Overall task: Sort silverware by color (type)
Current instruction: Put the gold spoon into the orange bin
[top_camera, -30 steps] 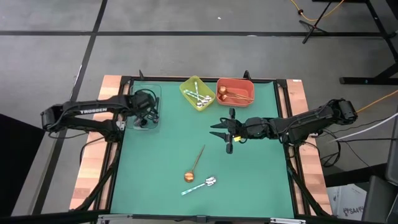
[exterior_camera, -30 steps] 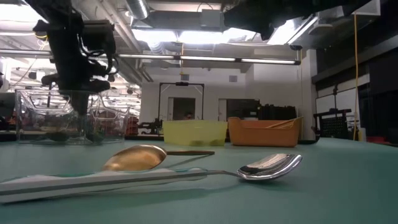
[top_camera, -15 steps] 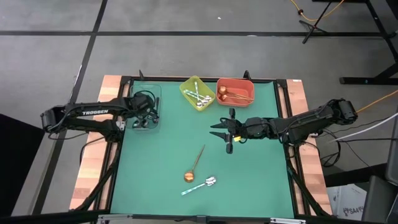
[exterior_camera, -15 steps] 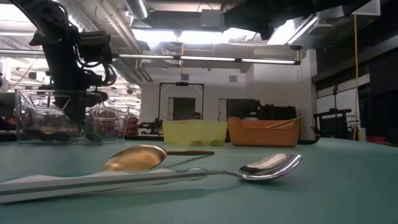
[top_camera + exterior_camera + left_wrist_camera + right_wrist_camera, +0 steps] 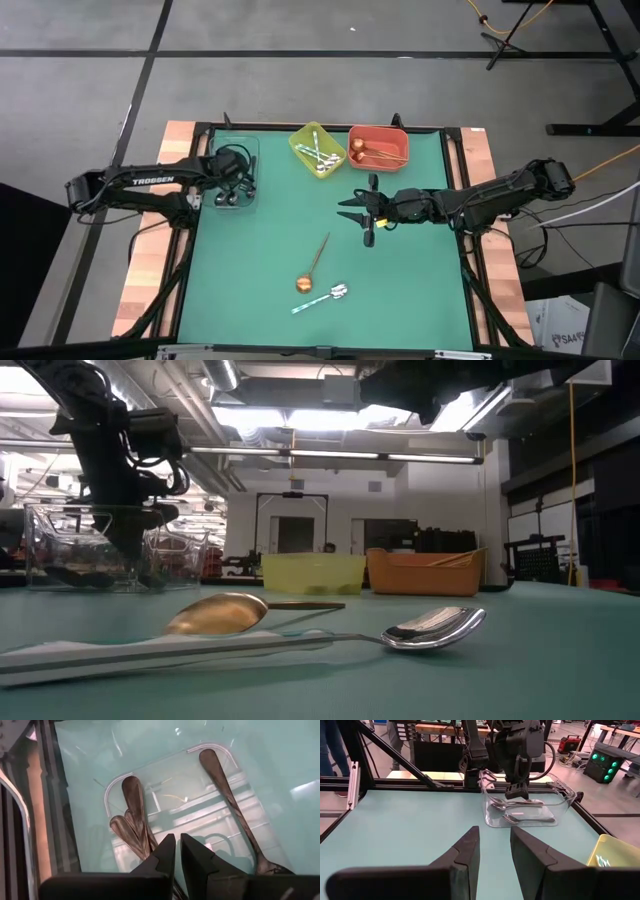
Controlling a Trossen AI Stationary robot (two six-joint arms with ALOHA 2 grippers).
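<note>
Left gripper sits over the clear bin at table 10 o'clock in the high view, fingers nearly pressed together and empty; over the last second it has come down slightly and is still moving. Right gripper hangs at table centre-right, about 2 o'clock of the loose spoons, unchanged. Yellow bin at 12 holds teal-handled spoons, orange bin beside it holds copper ones. Copper spoon and teal-handled spoon remain loose at table 6 o'clock, bowls near each other. Low view: left gripper inside the clear bin, lower than a second ago; copper spoon just behind teal-handled spoon up front. Left wrist view: fingers a narrow slit apart, nothing pinched, black spoons lying in the bin below. Right wrist view: right fingers moderately spread, holding nothing. Judgement: black sorting done; two spoons left, next pick probably falls to either arm.
</note>
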